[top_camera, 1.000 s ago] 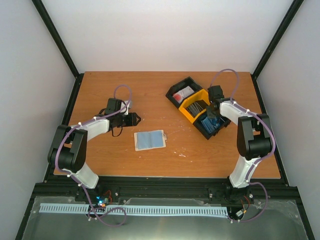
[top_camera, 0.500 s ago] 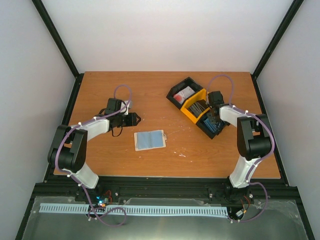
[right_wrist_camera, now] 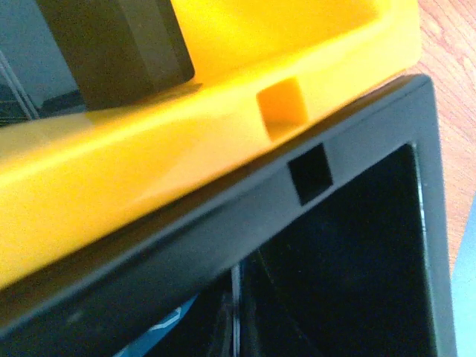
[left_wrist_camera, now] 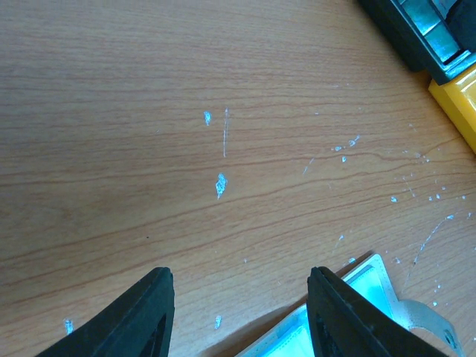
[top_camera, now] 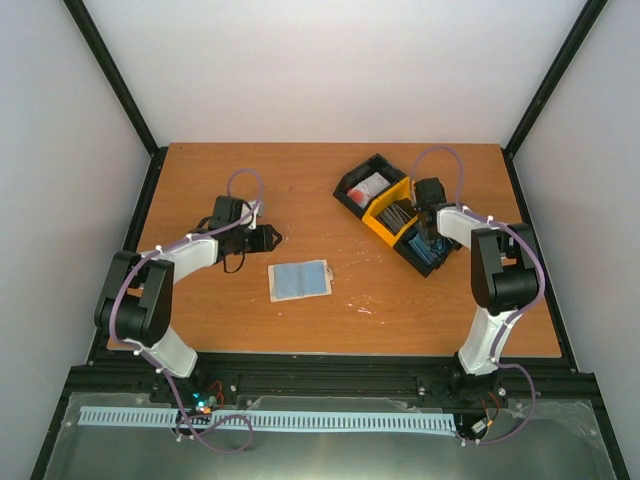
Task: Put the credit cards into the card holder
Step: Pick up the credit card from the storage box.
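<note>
The card holder (top_camera: 300, 281) lies open on the table, blue-grey lining up; one corner of it shows in the left wrist view (left_wrist_camera: 366, 284). Blue credit cards (top_camera: 428, 253) stand in the near black bin (top_camera: 415, 266). My left gripper (top_camera: 271, 238) is open and empty, low over bare wood just behind the holder (left_wrist_camera: 238, 312). My right gripper (top_camera: 428, 230) reaches down into the near black bin. Its wrist view is very close and dark: a blue card edge (right_wrist_camera: 160, 327) shows below the bin wall (right_wrist_camera: 223, 223). The fingers cannot be made out.
A row of three joined bins sits at the back right: a black one with white and red items (top_camera: 364, 187), a yellow one with dark cards (top_camera: 390, 214), and the near black one. The bins also show in the left wrist view (left_wrist_camera: 446, 82).
My right gripper has moved only slightly at the near black bin. The left arm and the card holder have not moved.
</note>
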`<state>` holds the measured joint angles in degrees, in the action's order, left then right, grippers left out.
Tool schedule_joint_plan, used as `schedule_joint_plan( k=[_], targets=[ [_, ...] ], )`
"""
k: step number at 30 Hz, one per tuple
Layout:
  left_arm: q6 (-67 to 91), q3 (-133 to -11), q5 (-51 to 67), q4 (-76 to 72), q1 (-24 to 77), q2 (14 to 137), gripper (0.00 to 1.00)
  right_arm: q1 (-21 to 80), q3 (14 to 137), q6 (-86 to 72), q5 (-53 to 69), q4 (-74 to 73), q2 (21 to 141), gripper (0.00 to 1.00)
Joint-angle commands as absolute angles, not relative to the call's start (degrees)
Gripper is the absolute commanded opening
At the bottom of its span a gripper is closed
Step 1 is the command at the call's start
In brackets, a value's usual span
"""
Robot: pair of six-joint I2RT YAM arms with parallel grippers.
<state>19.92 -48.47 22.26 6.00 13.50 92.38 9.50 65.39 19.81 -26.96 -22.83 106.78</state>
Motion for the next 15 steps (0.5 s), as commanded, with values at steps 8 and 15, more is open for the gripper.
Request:
schedule_joint_plan(
  k=[8,15],
  targets=[
    [19.31,-49.17,25.88,4.58,13.18,88.31,0.51,9.31,65.87,10.89,-20.79,-31.17,91.65,0.03],
    [21.62,-48.95,34.42,1.37,13.98,84.66,0.55,7.07,65.76,-1.58,-5.64,-36.41,79.95,0.03]
  ],
)
